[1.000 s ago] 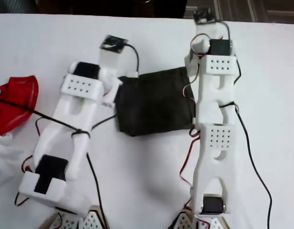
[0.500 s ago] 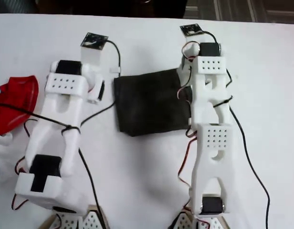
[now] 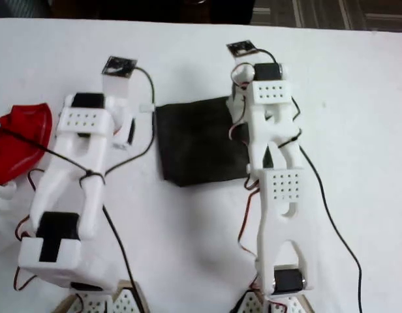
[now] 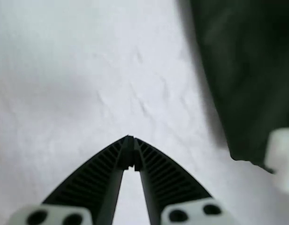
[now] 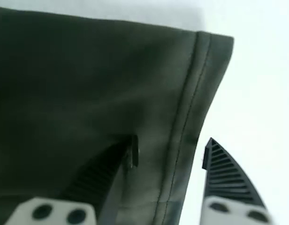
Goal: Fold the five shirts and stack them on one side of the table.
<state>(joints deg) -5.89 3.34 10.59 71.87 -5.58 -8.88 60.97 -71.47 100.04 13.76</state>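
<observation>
Friend: Shirt first. Where is it?

Me: My dark shirt (image 3: 194,140) lies folded in the middle of the tabletop (image 3: 357,98). A red shirt (image 3: 21,140) sits well apart from it, at the tabletop's left edge.

Friend: And your pincers?

Me: My left pincer (image 4: 130,140) is pressed together with nothing in it. It is over bare tabletop, just beside the dark shirt. My right pincer (image 5: 171,151) is apart. One finger is over the cloth near the hem, and the other is past the edge, over the white.

Friend: What could go wrong?

Me: If I close now, I think I may pinch only the top layer. Then the fold would pull open when I lift. Or I may pull from one side only, and the shirt would twist, since my left pincer holds nothing.

Friend: What is the tabletop like?

Me: White, flat and a bit wrinkly, like a cloth cover. It could bunch up with the shirt. Behind it the room is dark, and I cannot tell what is there.
</observation>
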